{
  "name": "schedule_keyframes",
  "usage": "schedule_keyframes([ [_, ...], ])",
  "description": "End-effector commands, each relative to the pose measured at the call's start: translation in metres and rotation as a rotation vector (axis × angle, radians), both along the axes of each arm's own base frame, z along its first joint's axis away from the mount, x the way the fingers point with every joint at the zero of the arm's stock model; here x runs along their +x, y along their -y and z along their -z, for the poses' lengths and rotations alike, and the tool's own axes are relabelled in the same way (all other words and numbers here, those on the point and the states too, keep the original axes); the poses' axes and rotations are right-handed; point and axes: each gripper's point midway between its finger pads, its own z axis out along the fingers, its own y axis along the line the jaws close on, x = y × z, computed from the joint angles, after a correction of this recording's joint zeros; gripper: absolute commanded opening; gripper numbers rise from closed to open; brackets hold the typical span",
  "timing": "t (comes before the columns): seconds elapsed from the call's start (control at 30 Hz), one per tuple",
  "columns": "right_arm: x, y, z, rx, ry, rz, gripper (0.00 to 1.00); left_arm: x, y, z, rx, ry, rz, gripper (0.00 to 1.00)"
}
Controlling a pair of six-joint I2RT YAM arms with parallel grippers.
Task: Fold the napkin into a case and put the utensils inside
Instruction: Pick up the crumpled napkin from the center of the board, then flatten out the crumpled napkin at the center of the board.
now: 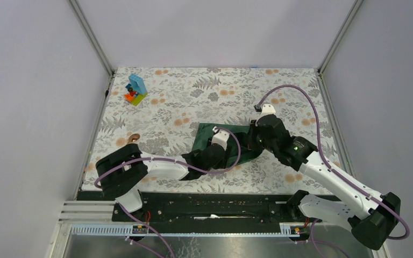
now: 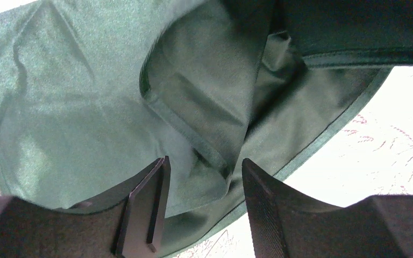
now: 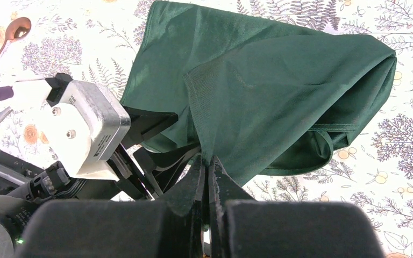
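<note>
Though it is hidden overhead, right end effector pinches the napkin, left end effector parted astride it

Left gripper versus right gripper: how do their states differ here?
The left gripper has jaws apart, straddling a fold of the napkin; the right gripper has jaws shut. The right gripper pinches the cloth; the left gripper does not visibly clamp it. Both are at the napkin.

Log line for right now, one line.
napkin: bunched, edge lifted | right fingers: shut on napkin | left fingers: open astride a fold | spoon: apart from napkin
</note>
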Motion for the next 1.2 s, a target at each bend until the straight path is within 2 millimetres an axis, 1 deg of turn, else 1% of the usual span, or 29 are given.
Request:
schedule_keyframes([
  [0.0,0.003,-0.001,-0.027,0.049,0.043,0.01,0.0,0.01,0.017,-0.013,-0.064,0.049,0.006,0.54],
  [0.07,0.003,0.0,-0.032,0.053,0.051,0.016,0.0,0.014,0.015,-0.011,-0.036,0.056,-0.009,0.49],
  [0.17,0.004,0.002,-0.042,0.059,0.07,0.023,0.0,0.02,0.013,-0.016,-0.028,0.079,-0.029,0.46],
  [0.27,0.005,0.003,-0.056,0.078,0.1,0.026,0.0,0.018,0.021,-0.021,-0.056,0.081,0.008,0.43],
  [0.37,0.006,0.002,-0.069,0.091,0.121,0.023,0.0,0.017,0.029,-0.021,-0.09,0.075,0.027,0.4],
  [0.4,0.006,0.003,-0.072,0.091,0.126,0.025,0.0,0.016,0.03,-0.02,-0.097,0.072,0.034,0.37],
  [0.47,0.006,0.005,-0.077,0.088,0.135,0.031,0.0,0.016,0.031,-0.018,-0.101,0.07,0.038,0.26],
  [0.53,0.006,0.009,-0.085,0.077,0.154,0.037,0.0,0.018,0.026,-0.021,-0.083,0.08,0.023,0.15],
  [0.6,0.007,0.019,-0.097,0.052,0.188,0.057,0.0,0.024,0.013,-0.032,-0.036,0.104,-0.028,0.07],
  [0.63,0.008,0.026,-0.104,0.031,0.21,0.075,0.0,0.028,0.005,-0.042,-0.009,0.12,-0.063,0.01],
  [0.67,0.008,0.034,-0.112,0.008,0.235,0.09,0.0,0.032,-0.007,-0.055,0.024,0.14,-0.111,0.0],
  [0.7,0.008,0.042,-0.12,-0.017,0.262,0.104,0.0,0.037,-0.015,-0.076,0.033,0.169,-0.15,0.0],
  [0.77,0.006,0.055,-0.141,-0.055,0.32,0.104,0.0,0.04,-0.038,-0.117,0.063,0.222,-0.214,0.0],
  [0.83,-0.001,0.063,-0.166,-0.064,0.386,0.079,0.0,0.037,-0.054,-0.169,0.042,0.274,-0.226,0.0],
  [0.87,-0.006,0.064,-0.178,-0.055,0.418,0.05,0.0,0.033,-0.06,-0.194,0.026,0.299,-0.213,0.0],
  [0.93,-0.023,0.063,-0.208,0.0,0.502,-0.033,0.0,0.021,-0.07,-0.244,-0.021,0.343,-0.155,0.0],
  [0.97,-0.035,0.059,-0.223,0.04,0.546,-0.094,0.0,0.013,-0.073,-0.271,-0.049,0.367,-0.113,0.0],
  [1.03,-0.063,0.05,-0.253,0.137,0.632,-0.228,0.0,-0.006,-0.081,-0.318,-0.087,0.41,-0.048,0.0],
  [1.1,-0.091,0.039,-0.278,0.234,0.689,-0.359,0.0,-0.024,-0.085,-0.358,-0.118,0.445,0.007,0.0],
  [1.17,-0.113,0.028,-0.297,0.315,0.706,-0.472,0.0,-0.038,-0.088,-0.39,-0.137,0.467,0.047,0.0],
])
